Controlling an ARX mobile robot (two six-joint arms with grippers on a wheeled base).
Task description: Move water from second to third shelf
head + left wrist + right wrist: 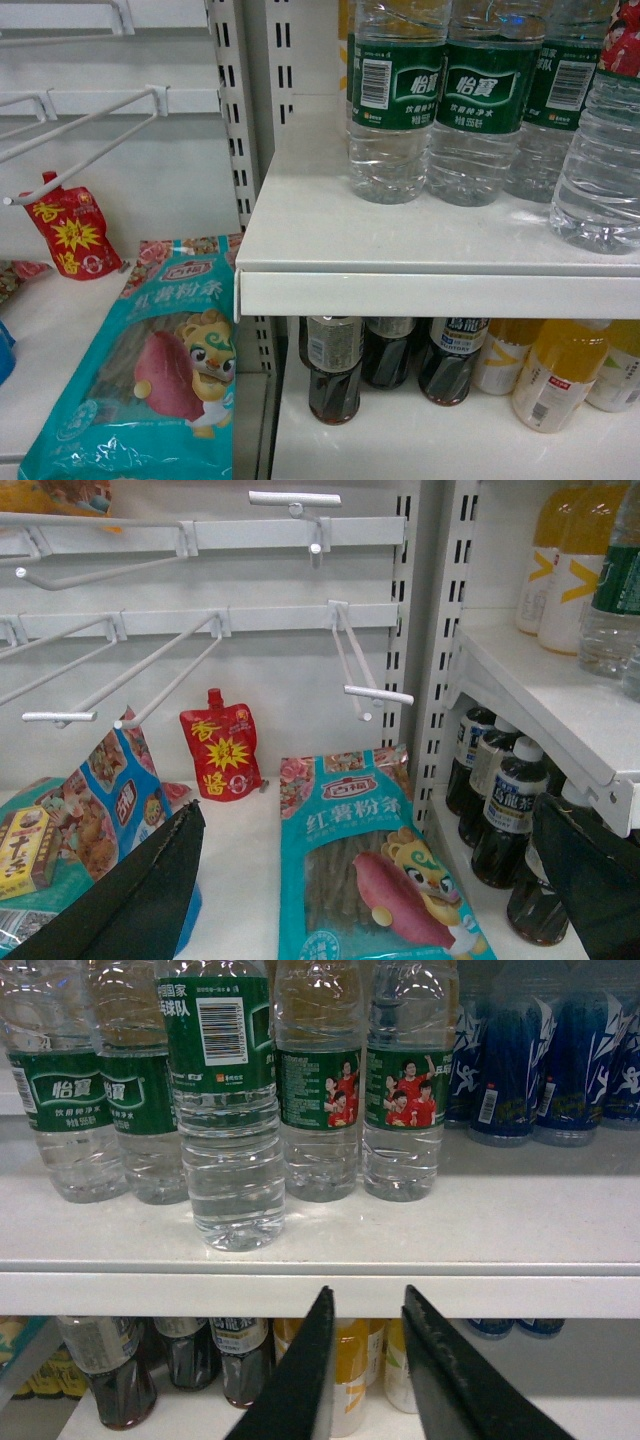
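Right end effector [365, 1360] hangs just below the shelf edge [320, 1295], fingers slightly apart, gripping nothing. Above it stands the front water bottle [228, 1110]. Left end effector [370, 880] spread wide, empty.

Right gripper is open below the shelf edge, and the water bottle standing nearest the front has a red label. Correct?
Not quite. In the right wrist view the front water bottle wears a dark green label with a barcode, not red. The right gripper is indeed open, below the shelf edge.
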